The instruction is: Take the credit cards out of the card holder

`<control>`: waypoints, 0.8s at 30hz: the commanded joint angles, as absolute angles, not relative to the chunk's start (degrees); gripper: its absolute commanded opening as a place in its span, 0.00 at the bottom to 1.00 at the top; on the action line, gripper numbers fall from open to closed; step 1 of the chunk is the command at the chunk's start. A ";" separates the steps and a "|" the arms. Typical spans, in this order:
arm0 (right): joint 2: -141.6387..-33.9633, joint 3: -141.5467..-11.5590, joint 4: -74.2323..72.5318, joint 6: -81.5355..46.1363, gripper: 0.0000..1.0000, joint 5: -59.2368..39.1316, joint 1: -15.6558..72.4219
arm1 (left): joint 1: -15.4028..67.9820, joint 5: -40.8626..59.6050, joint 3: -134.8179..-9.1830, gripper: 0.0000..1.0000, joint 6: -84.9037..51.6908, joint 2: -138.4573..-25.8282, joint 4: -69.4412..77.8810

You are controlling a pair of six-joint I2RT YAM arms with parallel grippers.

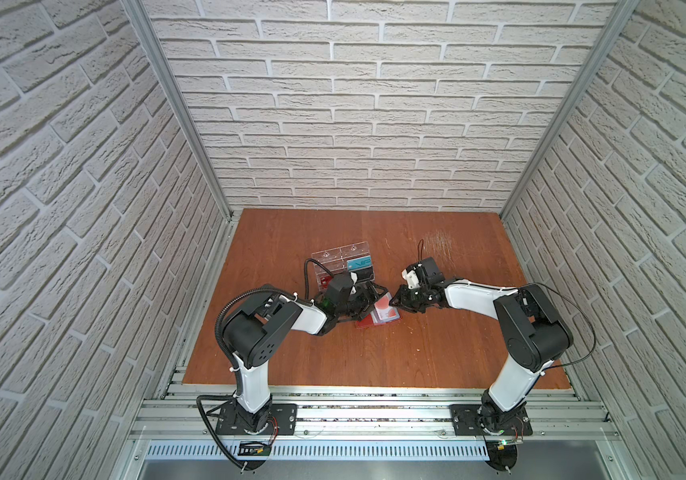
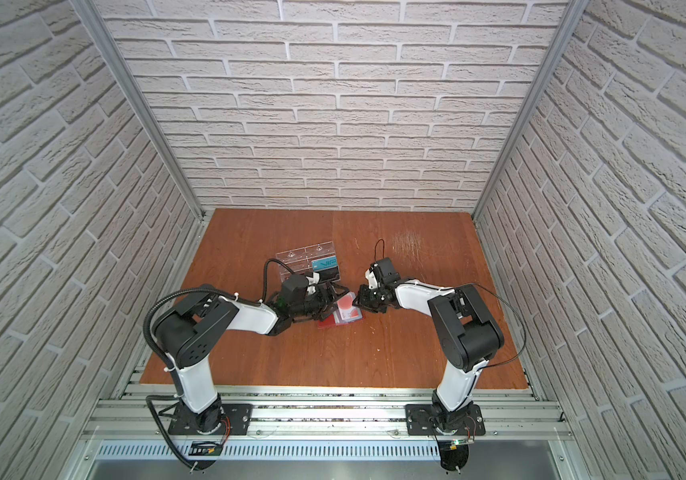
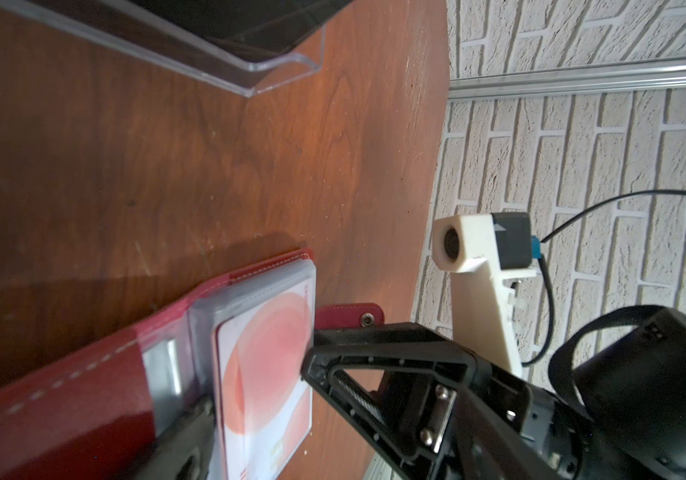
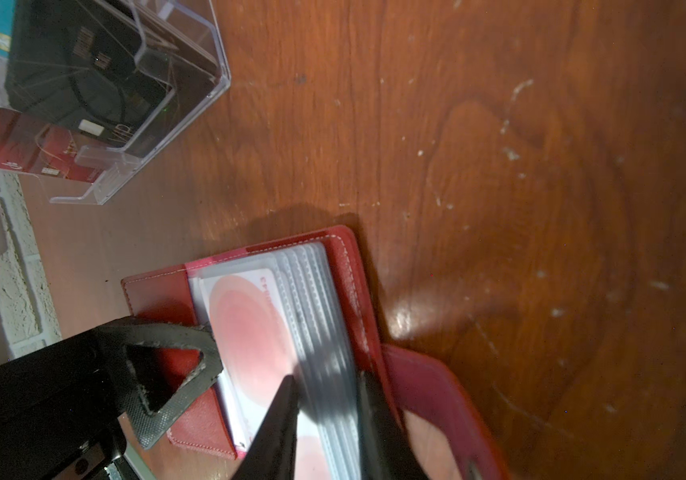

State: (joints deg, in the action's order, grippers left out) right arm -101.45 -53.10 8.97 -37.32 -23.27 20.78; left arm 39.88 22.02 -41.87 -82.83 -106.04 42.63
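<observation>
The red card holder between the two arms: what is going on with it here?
The card holder lies open on the table. The left gripper, jaws wide open, rests one finger on its cover. The right gripper has its jaws nearly closed around the edge of the clear sleeves, where the white card with red circles sits. A teal card stands in the clear rack.

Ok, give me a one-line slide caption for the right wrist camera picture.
Right gripper pinches the clear sleeves of the open red card holder; red-circle card inside.
</observation>
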 commanded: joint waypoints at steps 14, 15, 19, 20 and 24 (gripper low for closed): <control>-104.59 -49.36 9.81 -37.97 0.24 -21.10 21.84 | 41.61 23.08 -41.33 0.87 -81.56 -106.39 54.52; -104.43 -49.17 9.75 -37.97 0.24 -21.09 21.82 | 41.61 23.00 -41.31 0.87 -81.40 -106.02 54.35; -103.76 -48.73 9.14 -38.23 0.25 -21.91 21.77 | 41.58 22.63 -41.26 0.87 -81.30 -105.61 53.91; -103.56 -48.63 8.97 -38.38 0.25 -22.01 21.80 | 41.66 22.59 -41.28 0.87 -81.22 -105.58 53.84; -102.61 -48.01 8.77 -38.66 0.26 -22.15 21.82 | 42.01 22.70 -41.55 0.87 -81.05 -105.13 53.37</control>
State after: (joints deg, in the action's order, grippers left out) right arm -100.60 -50.76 5.26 -38.20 -23.46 20.60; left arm 40.23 21.80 -40.97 -82.08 -106.56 45.43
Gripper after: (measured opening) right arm 0.253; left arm 0.870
